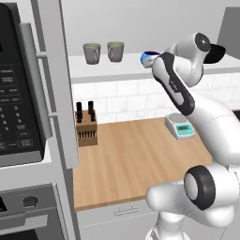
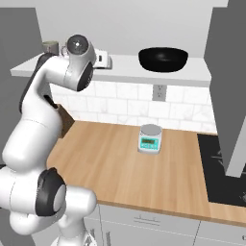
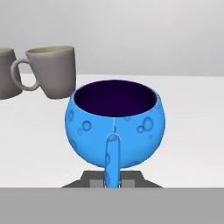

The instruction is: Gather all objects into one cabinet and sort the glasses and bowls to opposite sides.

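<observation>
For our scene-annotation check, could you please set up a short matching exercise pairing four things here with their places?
1 blue bowl
2 black bowl
3 knife block
4 kitchen scale

A left end of the wooden counter
B middle of the counter, near the tiled wall
C right part of the shelf
D in front of the gripper, right of the two grey cups

Pairs: 1-D, 2-C, 3-A, 4-B

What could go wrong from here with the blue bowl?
The gripper is shut on the thin handle of the blue bowl, so the bowl may swing or slip out. The cups stand close to its left on the shelf; a move that way might knock them.
</observation>
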{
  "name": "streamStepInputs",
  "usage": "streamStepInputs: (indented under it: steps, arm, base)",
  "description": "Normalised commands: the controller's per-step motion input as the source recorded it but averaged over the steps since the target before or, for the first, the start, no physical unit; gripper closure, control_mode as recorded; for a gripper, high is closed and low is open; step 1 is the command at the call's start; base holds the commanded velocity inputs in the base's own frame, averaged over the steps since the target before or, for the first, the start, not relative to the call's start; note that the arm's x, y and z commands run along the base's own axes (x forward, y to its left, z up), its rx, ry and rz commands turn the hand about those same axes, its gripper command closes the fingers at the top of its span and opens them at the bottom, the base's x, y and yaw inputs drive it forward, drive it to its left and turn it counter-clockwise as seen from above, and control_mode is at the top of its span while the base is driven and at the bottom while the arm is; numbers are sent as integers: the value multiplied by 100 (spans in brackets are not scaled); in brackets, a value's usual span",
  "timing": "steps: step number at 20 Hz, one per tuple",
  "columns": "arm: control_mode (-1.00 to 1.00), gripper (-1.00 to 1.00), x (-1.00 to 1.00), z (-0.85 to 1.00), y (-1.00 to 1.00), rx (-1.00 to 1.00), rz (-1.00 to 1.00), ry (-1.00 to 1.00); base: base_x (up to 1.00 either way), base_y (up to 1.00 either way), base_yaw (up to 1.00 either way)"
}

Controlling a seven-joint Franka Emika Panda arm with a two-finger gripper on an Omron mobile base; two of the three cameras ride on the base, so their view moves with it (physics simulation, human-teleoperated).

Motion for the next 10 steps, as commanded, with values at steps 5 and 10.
streamStepInputs:
  steps: [5, 10]
  arm:
    - [-100, 100, -4, 0, 77, -3, 26, 0]
    - [-100, 100, -5, 0, 85, -5, 31, 1]
  base:
    - [0, 0, 0]
    - [0, 0, 0]
